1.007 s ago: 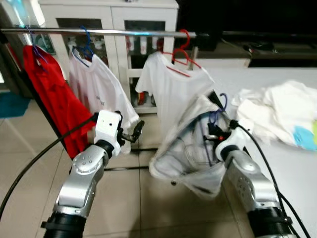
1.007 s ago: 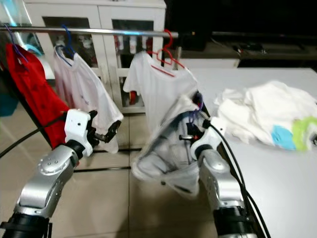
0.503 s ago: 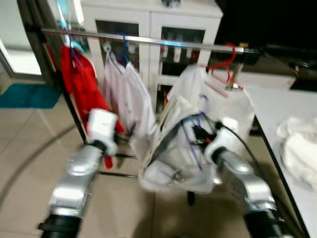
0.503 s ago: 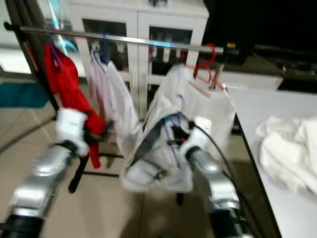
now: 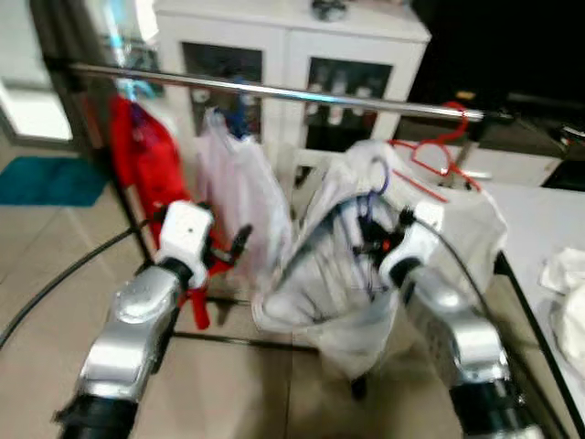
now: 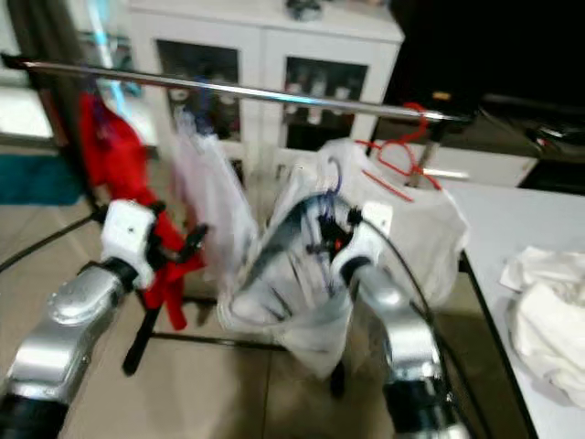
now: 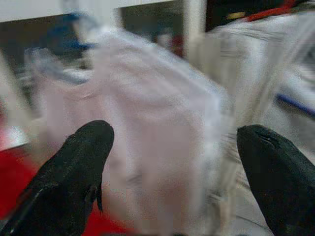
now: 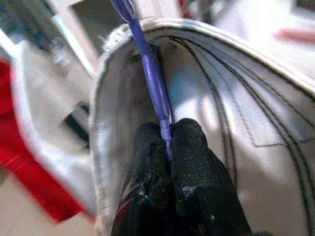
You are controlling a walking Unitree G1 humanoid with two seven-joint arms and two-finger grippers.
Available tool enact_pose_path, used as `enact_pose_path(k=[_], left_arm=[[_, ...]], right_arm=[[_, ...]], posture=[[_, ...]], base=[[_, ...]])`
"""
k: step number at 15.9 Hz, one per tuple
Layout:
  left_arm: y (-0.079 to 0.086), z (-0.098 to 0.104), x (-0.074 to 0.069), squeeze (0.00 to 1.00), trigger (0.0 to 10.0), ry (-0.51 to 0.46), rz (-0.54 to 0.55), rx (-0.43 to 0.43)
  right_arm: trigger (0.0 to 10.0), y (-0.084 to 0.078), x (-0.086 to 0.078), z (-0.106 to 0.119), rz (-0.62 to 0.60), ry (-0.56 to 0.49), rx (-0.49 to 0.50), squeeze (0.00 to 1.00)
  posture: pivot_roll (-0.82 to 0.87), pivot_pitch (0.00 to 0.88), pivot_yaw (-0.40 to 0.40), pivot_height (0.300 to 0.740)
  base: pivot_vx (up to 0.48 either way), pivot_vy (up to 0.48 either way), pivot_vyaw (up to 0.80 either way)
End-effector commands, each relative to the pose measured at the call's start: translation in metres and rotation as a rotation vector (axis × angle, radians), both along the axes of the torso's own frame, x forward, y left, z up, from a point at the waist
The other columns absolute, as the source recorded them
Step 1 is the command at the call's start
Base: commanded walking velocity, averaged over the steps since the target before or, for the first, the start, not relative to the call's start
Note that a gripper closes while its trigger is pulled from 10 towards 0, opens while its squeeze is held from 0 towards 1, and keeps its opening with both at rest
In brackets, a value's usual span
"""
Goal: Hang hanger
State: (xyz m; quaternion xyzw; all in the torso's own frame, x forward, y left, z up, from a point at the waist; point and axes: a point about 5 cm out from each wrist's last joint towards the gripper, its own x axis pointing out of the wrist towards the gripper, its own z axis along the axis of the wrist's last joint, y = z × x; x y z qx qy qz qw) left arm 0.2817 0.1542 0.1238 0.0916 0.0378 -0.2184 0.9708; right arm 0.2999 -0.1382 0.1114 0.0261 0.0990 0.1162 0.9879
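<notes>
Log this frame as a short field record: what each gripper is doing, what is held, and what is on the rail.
right gripper: shut on the purple hanger, which carries a white garment
hanger position: hook below the rail, not yet on it
left gripper: open, facing the hung white shirt
rail contents: red shirt, white shirt, red hanger with a white shirt
image quality: blurred

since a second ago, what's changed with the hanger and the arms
The right gripper has moved the purple hanger with its white shirt only slightly, the hook still below the rail. The camera also turned. Unchanged: right fingers shut on the hanger; left gripper open, holding nothing.
</notes>
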Motion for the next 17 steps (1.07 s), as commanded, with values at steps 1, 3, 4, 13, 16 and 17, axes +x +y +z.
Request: enact_pose_path(k=[1,3,4,13,16,17], left_arm=[[0.003,0.006,-0.001,0.00,10.0,-0.025,-0.015,0.018],[0.003,0.006,-0.002,0.00,10.0,-0.023,-0.030,0.017],[-0.003,0.007,-0.007,0.00,10.0,0.001,-0.100,0.001],[-0.021,0.035,-0.028,0.00,10.0,-0.035,-0.414,-0.052],[-0.022,0.037,-0.028,0.00,10.0,-0.031,-0.428,-0.055],[-0.021,0.038,-0.029,0.00,10.0,-0.030,-0.431,-0.055]], right_arm=[[10.0,0.002,0.007,0.031,-0.004,-0.138,0.017,0.00],[10.0,0.002,0.008,0.036,-0.005,-0.161,0.029,0.00],[10.0,0.003,0.010,0.044,-0.006,-0.198,0.039,0.00],[10.0,0.002,0.040,0.063,-0.072,-0.171,-0.014,0.00],[10.0,-0.003,0.056,0.060,-0.117,-0.108,-0.022,0.00],[10.0,-0.006,0.064,0.060,-0.134,-0.091,-0.008,0.00]], posture=[[0.02,0.000,-0.064,0.740],[0.02,0.000,-0.069,0.740],[0.02,0.000,-0.074,0.740],[0.03,0.000,-0.078,0.740],[0.03,0.000,-0.072,0.740],[0.03,0.000,-0.070,0.740]], base=[[0.390,0.000,0.00],[0.375,0.000,0.00],[0.000,0.000,0.00],[0.000,0.000,0.00],[0.000,0.000,0.00],[0.000,0.000,0.00]])
